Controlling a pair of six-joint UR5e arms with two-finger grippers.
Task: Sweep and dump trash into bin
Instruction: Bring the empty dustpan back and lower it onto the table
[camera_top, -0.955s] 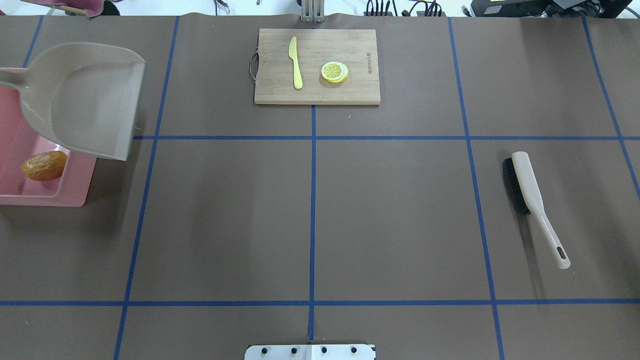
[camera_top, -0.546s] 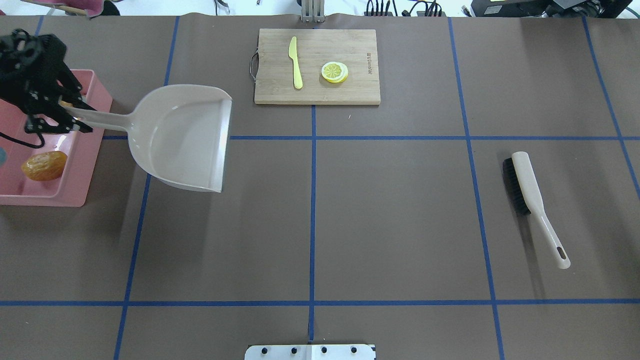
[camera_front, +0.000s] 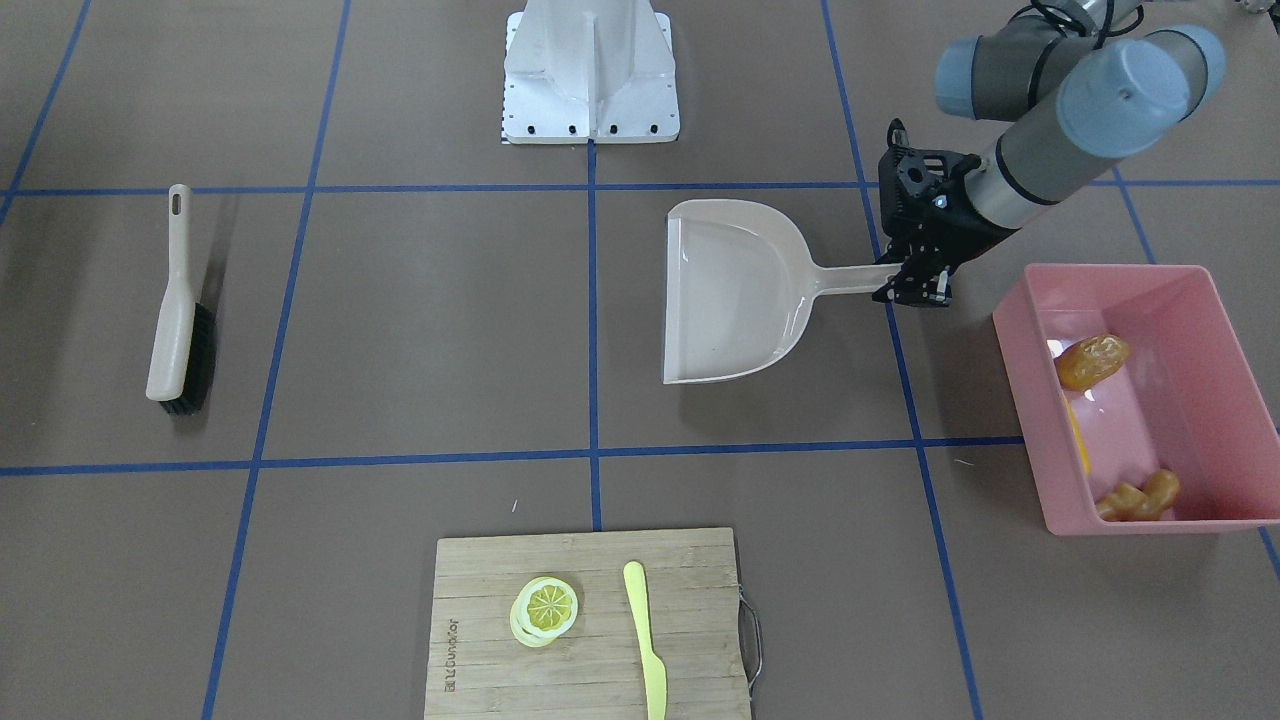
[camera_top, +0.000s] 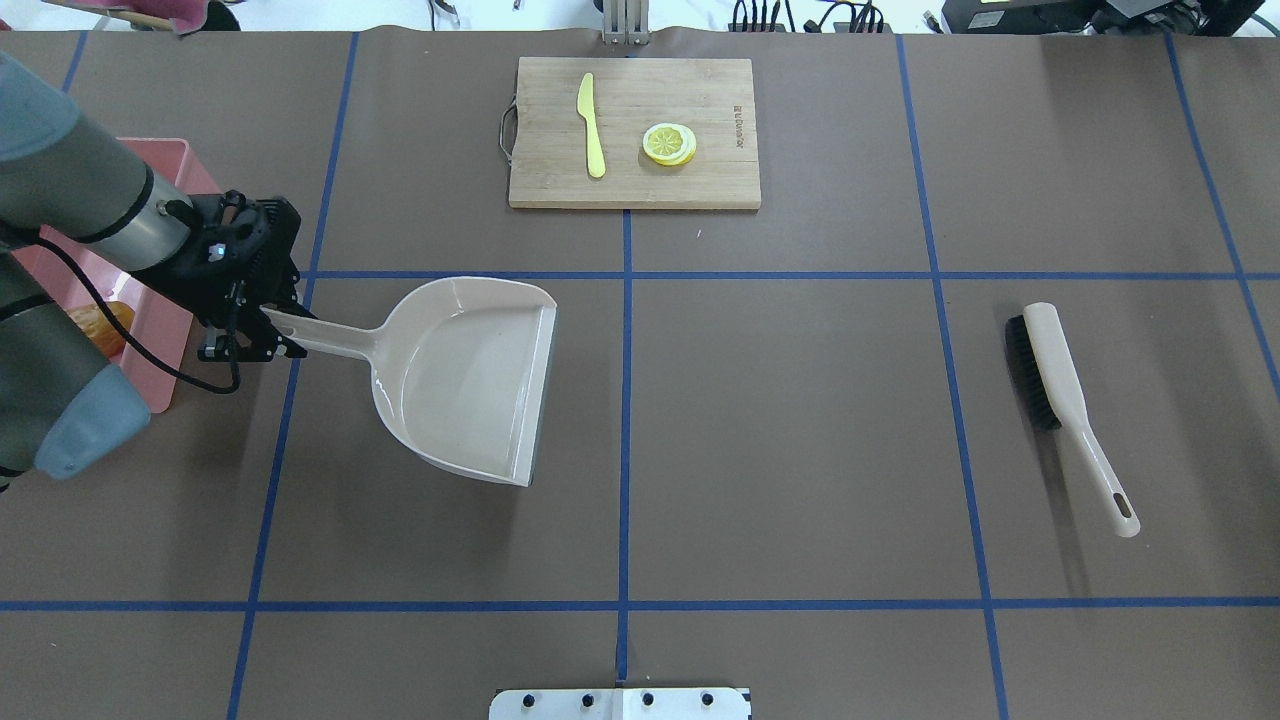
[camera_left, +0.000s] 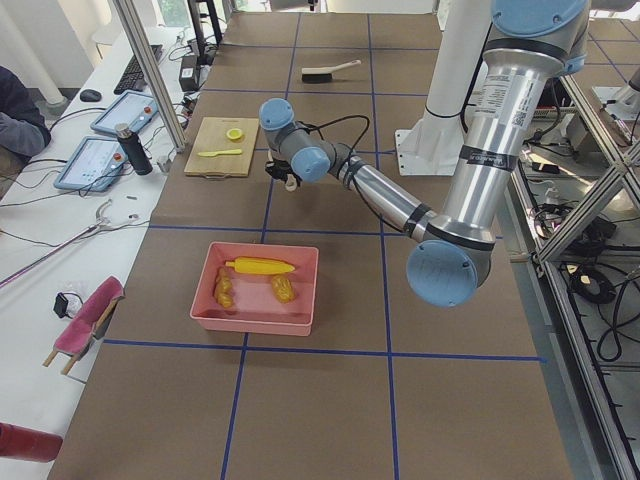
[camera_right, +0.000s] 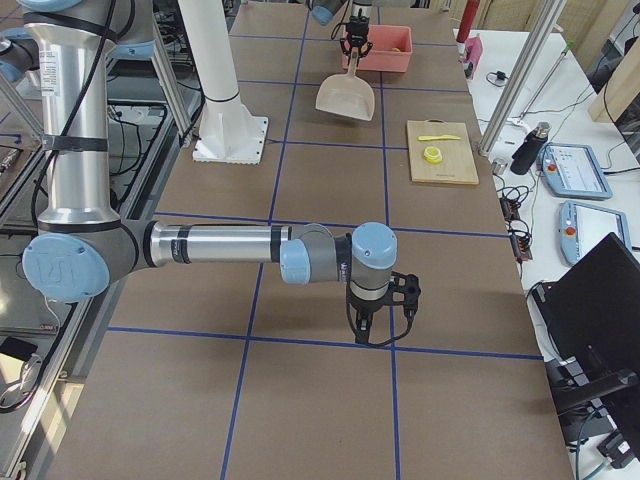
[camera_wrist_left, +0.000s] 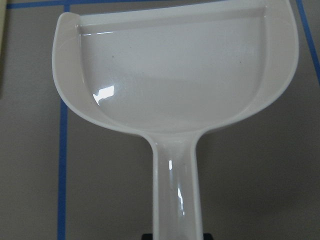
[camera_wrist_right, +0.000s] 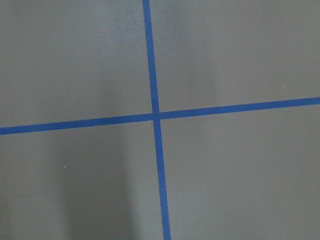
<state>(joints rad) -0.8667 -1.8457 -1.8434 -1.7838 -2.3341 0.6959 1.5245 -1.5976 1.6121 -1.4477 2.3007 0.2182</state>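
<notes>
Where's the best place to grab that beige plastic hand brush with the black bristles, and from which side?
Probably the slim handle of the beige plastic hand brush, from straight above, jaws closing across its narrow width. It lies flat, black bristles sticking out sideways, and nothing crowds the handle.

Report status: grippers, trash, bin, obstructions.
Left gripper shut on handle of beige plastic dustpan, pan empty. Right gripper: open, empty. Long yellow corn cob, glossy brown potato, knobbly ginger root inside pink plastic tub. Nothing obstructing.
</notes>
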